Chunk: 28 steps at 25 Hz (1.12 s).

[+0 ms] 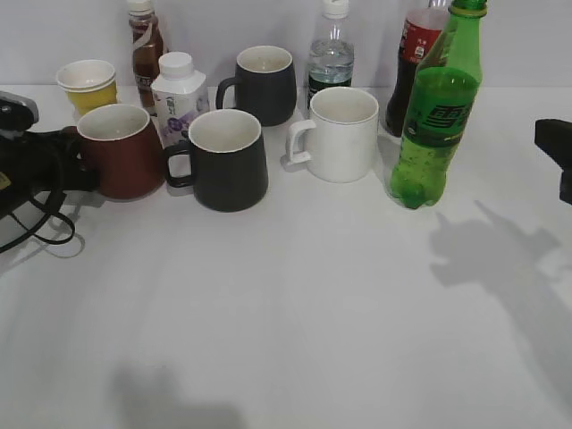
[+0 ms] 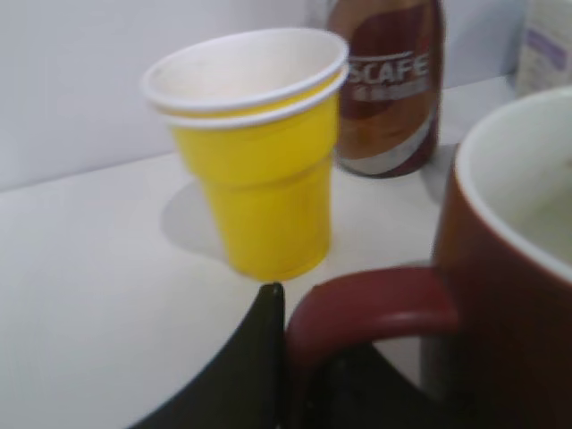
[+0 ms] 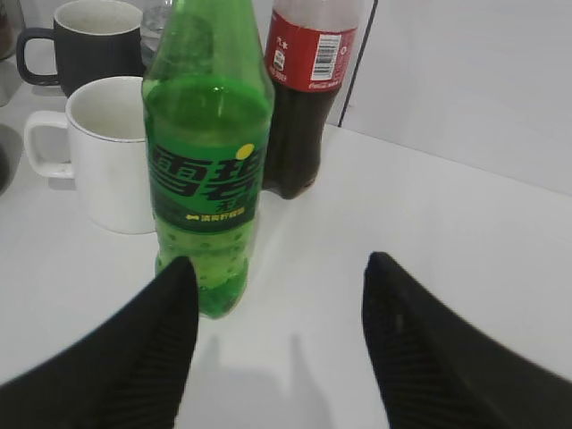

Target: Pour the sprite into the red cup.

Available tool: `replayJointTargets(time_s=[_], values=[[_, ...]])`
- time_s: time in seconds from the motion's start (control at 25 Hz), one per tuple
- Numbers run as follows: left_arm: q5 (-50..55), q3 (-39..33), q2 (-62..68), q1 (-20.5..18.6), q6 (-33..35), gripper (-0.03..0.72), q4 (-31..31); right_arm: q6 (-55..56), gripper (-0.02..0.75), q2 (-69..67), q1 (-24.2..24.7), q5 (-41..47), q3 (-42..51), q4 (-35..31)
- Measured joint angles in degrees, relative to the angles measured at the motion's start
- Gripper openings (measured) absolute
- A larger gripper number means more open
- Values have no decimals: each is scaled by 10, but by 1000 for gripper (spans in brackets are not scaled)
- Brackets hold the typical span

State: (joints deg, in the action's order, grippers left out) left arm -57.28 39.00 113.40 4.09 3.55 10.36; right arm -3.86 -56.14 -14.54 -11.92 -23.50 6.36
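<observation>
The sprite (image 1: 435, 112) is a tall green uncapped bottle standing upright at the right of the row; it also shows in the right wrist view (image 3: 207, 152). My right gripper (image 3: 281, 264) is open and empty, and the bottle stands just ahead of its left finger. In the exterior view that gripper (image 1: 556, 147) is at the right edge, apart from the bottle. The red cup (image 1: 122, 149) stands upright at the left. My left gripper (image 1: 55, 163) is shut on its loop handle. The left wrist view shows that gripper (image 2: 299, 357) with the cup (image 2: 509, 304) at the right.
A yellow paper cup (image 1: 88, 85) and a brown coffee bottle (image 1: 146, 45) stand behind the red cup. Along the row are a white carton (image 1: 177, 94), two black mugs (image 1: 228, 161) (image 1: 264, 83), a white mug (image 1: 340, 134), a water bottle (image 1: 331, 49) and a cola bottle (image 1: 413, 63).
</observation>
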Motion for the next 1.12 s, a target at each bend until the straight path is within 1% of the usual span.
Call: replayJointTargets(time_s=[0.16, 0.48, 0.56, 0.76, 0.92, 1.0, 1.12], values=[[5, -5, -7, 0, 2, 50, 4, 0, 440, 0, -1, -7, 0, 1], [14, -86, -137, 0, 8, 49, 6, 6, 445, -19, -1, -27, 0, 5], [14, -109, -168, 0, 8, 49, 5, 20, 469, -32, -1, -44, 0, 5], [15, -167, -258, 0, 4, 49, 11, 54, 559, -75, -1, -92, 0, 6], [18, -210, -334, 1, -26, 49, 21, 85, 576, -114, -1, -136, 0, 12], [36, -223, -368, 1, -36, 49, 34, 90, 578, -132, -1, -154, 0, 21], [76, -231, -416, 1, -62, 49, 80, 92, 579, -162, -1, -186, 0, 32]])
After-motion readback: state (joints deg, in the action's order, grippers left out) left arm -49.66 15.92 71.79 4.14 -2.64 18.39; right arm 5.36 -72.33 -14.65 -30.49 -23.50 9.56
